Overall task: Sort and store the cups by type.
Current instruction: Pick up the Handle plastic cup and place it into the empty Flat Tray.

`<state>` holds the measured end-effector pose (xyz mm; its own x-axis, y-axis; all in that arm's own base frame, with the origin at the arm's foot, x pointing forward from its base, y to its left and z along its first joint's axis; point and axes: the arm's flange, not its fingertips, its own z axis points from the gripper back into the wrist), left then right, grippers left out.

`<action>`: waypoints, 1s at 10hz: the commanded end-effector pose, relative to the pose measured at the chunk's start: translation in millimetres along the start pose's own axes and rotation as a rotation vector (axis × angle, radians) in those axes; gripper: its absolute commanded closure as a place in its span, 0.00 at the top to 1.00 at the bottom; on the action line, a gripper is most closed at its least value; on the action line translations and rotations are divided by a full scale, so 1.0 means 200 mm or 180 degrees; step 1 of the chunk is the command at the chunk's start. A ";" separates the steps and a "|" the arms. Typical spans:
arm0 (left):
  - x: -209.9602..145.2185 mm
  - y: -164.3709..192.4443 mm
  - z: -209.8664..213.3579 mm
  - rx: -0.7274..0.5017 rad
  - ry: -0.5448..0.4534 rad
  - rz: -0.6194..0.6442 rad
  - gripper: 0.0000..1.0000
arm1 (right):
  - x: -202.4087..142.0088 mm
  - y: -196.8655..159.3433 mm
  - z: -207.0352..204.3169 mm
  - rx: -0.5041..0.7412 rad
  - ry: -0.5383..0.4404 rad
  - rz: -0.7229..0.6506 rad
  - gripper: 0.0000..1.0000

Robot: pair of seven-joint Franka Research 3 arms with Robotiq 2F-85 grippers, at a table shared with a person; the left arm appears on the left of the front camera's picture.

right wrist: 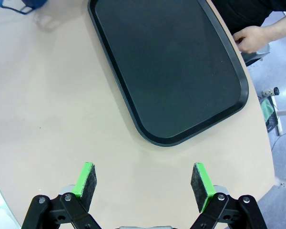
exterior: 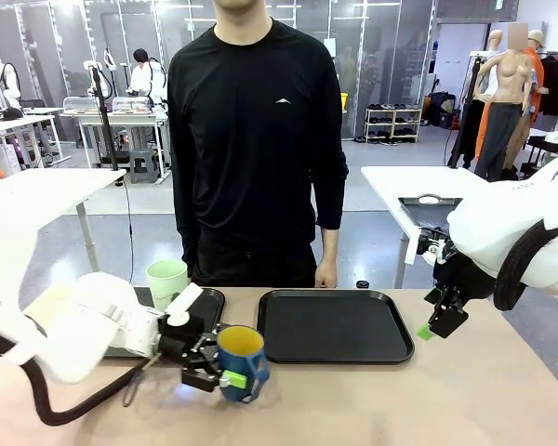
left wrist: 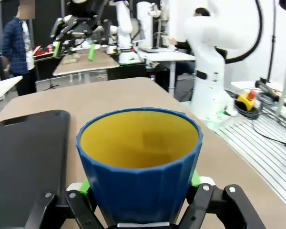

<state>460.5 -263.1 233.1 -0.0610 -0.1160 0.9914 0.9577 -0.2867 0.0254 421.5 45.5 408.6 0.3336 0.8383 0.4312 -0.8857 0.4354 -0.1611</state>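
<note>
My left gripper (exterior: 214,369) is shut on the blue mug (exterior: 242,360) with the yellow inside, holding it upright at the table's front left. In the left wrist view the mug (left wrist: 140,167) sits between the green pads (left wrist: 84,186) of that gripper (left wrist: 139,185). Whether its base touches the table I cannot tell. The pale mint-green tumbler (exterior: 167,282) stands behind the left arm, at a black tray (exterior: 212,299) on the left. My right gripper (exterior: 444,321) hangs open at the right, and its wrist view shows this gripper (right wrist: 144,183) with nothing between its fingers.
A large black tray (exterior: 335,327) lies in the table's middle, seen from above (right wrist: 171,71) by the right wrist. A person in black stands at the far edge, one hand (right wrist: 252,38) resting by the tray. Bare tabletop spreads at the front right.
</note>
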 end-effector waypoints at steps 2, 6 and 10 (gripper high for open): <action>0.01 0.10 -0.04 0.0303 -0.0045 0.0030 0.54 | 0.00 0.00 0.00 -0.0031 0.0003 -0.0014 1.00; 0.00 0.05 -0.06 0.0189 -0.0006 0.0021 0.54 | 0.00 0.00 0.00 -0.0031 0.0003 -0.0014 1.00; 0.02 0.10 -0.12 0.0507 -0.0237 -0.0058 0.75 | 0.00 0.00 0.00 -0.0031 0.0003 -0.0014 1.00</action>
<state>472.1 -281.2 235.5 -0.0465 -0.0833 0.9954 0.9832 -0.1796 0.0309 421.5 45.5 408.6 0.3336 0.8383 0.4312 -0.8857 0.4353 -0.1611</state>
